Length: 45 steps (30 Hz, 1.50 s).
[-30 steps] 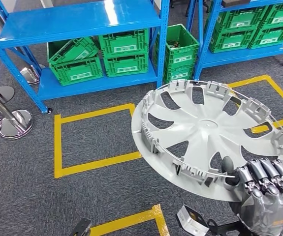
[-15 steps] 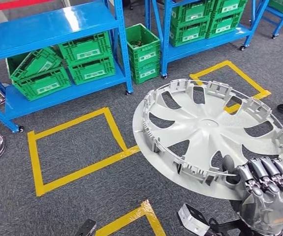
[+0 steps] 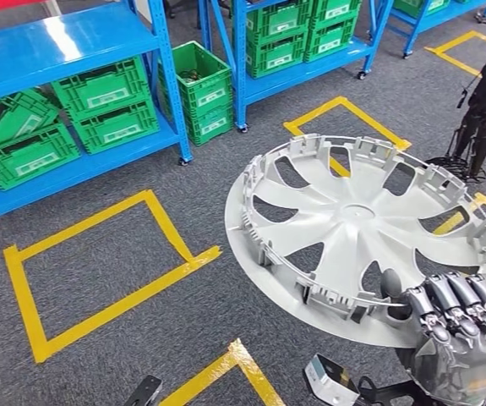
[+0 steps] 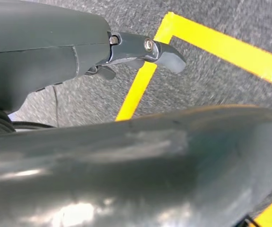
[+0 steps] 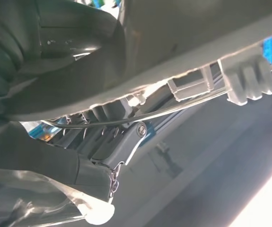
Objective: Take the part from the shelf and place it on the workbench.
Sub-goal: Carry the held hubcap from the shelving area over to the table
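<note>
One silver hubcap (image 3: 361, 233), spoked, clips up | right hand (image 3: 460, 326) grips rim | left hand (image 4: 91, 56): unclear

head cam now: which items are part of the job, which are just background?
Job:
- wheel cover, grey, carried roughly flat
- right hand, gripping the cover's near rim

Background:
- blue shelves
- green crates on the shelves, two on the floor
- yellow floor tape
- black robot at the far right

No workbench is in view.
</note>
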Available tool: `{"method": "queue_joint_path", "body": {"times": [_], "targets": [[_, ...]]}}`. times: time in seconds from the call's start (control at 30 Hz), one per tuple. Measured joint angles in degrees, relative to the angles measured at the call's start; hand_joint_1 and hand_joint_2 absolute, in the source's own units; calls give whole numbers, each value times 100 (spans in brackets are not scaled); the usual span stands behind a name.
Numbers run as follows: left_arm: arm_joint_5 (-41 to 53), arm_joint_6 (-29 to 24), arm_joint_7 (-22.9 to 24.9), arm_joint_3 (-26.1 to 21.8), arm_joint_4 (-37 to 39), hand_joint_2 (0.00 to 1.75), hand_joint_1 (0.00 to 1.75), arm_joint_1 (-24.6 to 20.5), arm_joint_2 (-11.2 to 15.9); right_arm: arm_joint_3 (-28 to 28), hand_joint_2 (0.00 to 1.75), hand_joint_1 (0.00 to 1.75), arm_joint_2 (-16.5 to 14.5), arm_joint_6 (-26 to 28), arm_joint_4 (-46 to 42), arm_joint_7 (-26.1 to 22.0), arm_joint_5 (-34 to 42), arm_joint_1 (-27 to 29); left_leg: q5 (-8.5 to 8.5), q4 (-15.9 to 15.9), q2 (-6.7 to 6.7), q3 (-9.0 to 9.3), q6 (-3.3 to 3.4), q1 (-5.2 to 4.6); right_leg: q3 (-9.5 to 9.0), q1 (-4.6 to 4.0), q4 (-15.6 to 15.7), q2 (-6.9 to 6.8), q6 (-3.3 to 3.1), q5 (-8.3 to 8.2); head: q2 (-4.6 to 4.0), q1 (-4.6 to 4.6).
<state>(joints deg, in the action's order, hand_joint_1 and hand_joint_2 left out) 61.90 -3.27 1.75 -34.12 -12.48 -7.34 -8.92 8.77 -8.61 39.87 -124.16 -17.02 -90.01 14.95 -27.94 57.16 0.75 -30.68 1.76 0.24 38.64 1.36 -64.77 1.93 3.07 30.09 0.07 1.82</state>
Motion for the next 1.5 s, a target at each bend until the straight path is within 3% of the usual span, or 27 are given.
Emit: {"method": "queue_joint_path", "body": {"times": [0.07,0.1,0.13,0.2,0.27,0.33,0.4,0.47,0.53,0.6,0.63,0.7,0.77,0.83,0.9,0.97,1.03,1.1,1.13,1.17,1.2,1.27,1.3,1.33,1.4,1.43,1.5], "targets": [[1,5,1,1,0,0,0,19,4,1,175,175,0,0,1,-5,0,-8,12,3,-163,-32,21,-31,290,-7,-732,-143,9,347,-1,-15],[2,9,2,1,0,0,0,28,4,-1,175,175,0,0,2,-4,0,-2,15,5,-248,-44,25,-46,343,-8,-925,-159,9,401,0,-15],[3,11,3,2,0,0,0,31,5,-4,175,175,0,0,3,-4,0,3,17,8,-329,-52,28,-60,282,-12,-897,-176,3,352,0,-16],[9,15,3,5,0,0,0,23,4,-9,175,175,0,0,3,-7,0,8,16,16,-473,-51,26,-83,-161,-33,-224,-305,-37,51,0,-15],[27,17,2,8,0,0,0,10,9,-10,175,175,-1,0,1,-16,0,3,8,39,-584,-57,1,-121,-587,-90,482,-555,-117,-119,0,-9],[48,30,3,14,0,0,0,2,18,-17,175,175,-2,0,-3,-38,0,5,10,60,-686,-67,-38,-146,-680,-132,671,-626,-189,-126,0,-7],[68,44,4,31,0,0,0,-8,28,-28,175,175,-4,0,-8,-75,0,13,-8,81,-727,-65,-90,-139,-654,-112,687,-495,-249,-174,0,-8],[92,53,5,49,0,0,0,-18,39,-37,175,175,-15,0,-11,-114,0,9,-212,323,-473,-150,-167,-107,-637,-78,714,-378,-310,-224,0,3],[104,59,9,59,0,0,0,-10,48,-44,175,175,-27,0,-11,-142,0,7,-614,1011,-185,-426,-230,-62,-604,-64,717,-253,-350,-259,0,13],[42,59,22,57,0,0,0,12,51,-52,175,175,-31,0,-11,-151,0,16,-845,1642,-134,-679,-255,-39,-571,-66,708,-102,-358,-285,0,14],[-67,54,27,37,0,0,0,17,51,-57,175,175,-32,0,-11,-153,0,24,-789,1677,-131,-682,-256,-33,-561,-66,701,-21,-352,-296,1,15],[-472,41,15,-80,-1,0,0,10,50,-66,175,175,-34,0,-11,-156,0,40,-401,1115,-50,-406,-234,-15,-556,-65,686,134,-334,-310,0,15],[-1049,34,-51,-335,-2,0,0,-2,47,-68,175,175,-42,0,-14,-156,0,51,-119,386,229,-72,-192,13,-531,-67,666,277,-291,-328,-1,10],[-1603,34,-147,-684,-2,0,0,-12,38,-68,175,175,-48,0,-27,-148,0,66,-100,109,394,35,-161,16,-464,-51,656,397,-212,-368,0,9],[-1981,40,-223,-1039,-3,0,0,-19,16,-68,175,175,-48,0,-41,-140,0,104,-73,62,287,29,-116,11,-387,-27,656,472,-131,-404,1,9],[-2151,45,-268,-1327,-5,0,0,-26,-6,-68,175,175,-48,0,-51,-138,0,131,-23,12,142,21,-43,23,-255,-38,475,254,-76,-272,1,-21],[-2189,46,-286,-1509,-8,0,0,-20,-12,-66,175,175,-48,0,-58,-137,0,128,-1,-5,-13,0,-2,15,27,-48,-132,-68,-37,86,1,-47],[-2204,48,-290,-1629,-9,0,0,-1,-13,-66,175,175,-48,0,-58,-137,0,131,4,1,-182,-26,6,-1,304,-40,-812,-158,0,371,0,-49],[-2216,50,-292,-1678,-9,0,0,4,-14,-67,175,175,-48,0,-58,-135,0,138,6,4,-265,-33,7,-5,315,-37,-914,-170,11,374,1,-50],[-2243,54,-296,-1725,-9,0,0,3,-15,-69,175,175,-48,0,-57,-134,0,144,5,8,-341,-37,5,-7,203,-36,-776,-192,14,272,0,-50],[-2292,57,-302,-1774,-9,0,0,-2,-18,-69,175,175,-48,0,-58,-133,0,148,1,14,-408,-35,-1,-8,-19,-36,-426,-243,8,103,0,-50],[-2441,64,-327,-1895,-11,0,0,-19,-19,-67,175,175,-48,0,-59,-128,0,143,-16,37,-520,-28,-35,-29,-490,-61,364,-480,-44,-112,-1,-47],[-2529,66,-343,-1964,-13,0,0,-26,-18,-65,175,175,-48,0,-60,-121,0,140,-22,49,-563,-27,-62,-45,-625,-76,592,-556,-83,-149,-1,-44],[-2613,70,-363,-2035,-15,0,0,-31,-15,-64,175,175,-47,0,-60,-111,0,142,-23,57,-605,-25,-90,-59,-669,-94,678,-590,-122,-136,-1,-39],[-2761,81,-402,-2170,-15,0,0,-34,-14,-63,175,175,-46,0,-60,-86,0,152,-23,59,-689,-21,-146,-63,-652,-96,681,-470,-197,-169,0,-36],[-2815,87,-419,-2233,-15,0,0,-35,-10,-62,175,175,-46,0,-61,-75,0,157,-63,90,-650,-26,-179,-53,-644,-85,694,-417,-234,-190,1,-31],[-2876,90,-443,-2341,-15,0,0,-33,-3,-59,175,175,-46,0,-62,-60,0,156,-326,431,-410,-154,-241,-27,-633,-55,725,-311,-307,-235,2,-7]]}}
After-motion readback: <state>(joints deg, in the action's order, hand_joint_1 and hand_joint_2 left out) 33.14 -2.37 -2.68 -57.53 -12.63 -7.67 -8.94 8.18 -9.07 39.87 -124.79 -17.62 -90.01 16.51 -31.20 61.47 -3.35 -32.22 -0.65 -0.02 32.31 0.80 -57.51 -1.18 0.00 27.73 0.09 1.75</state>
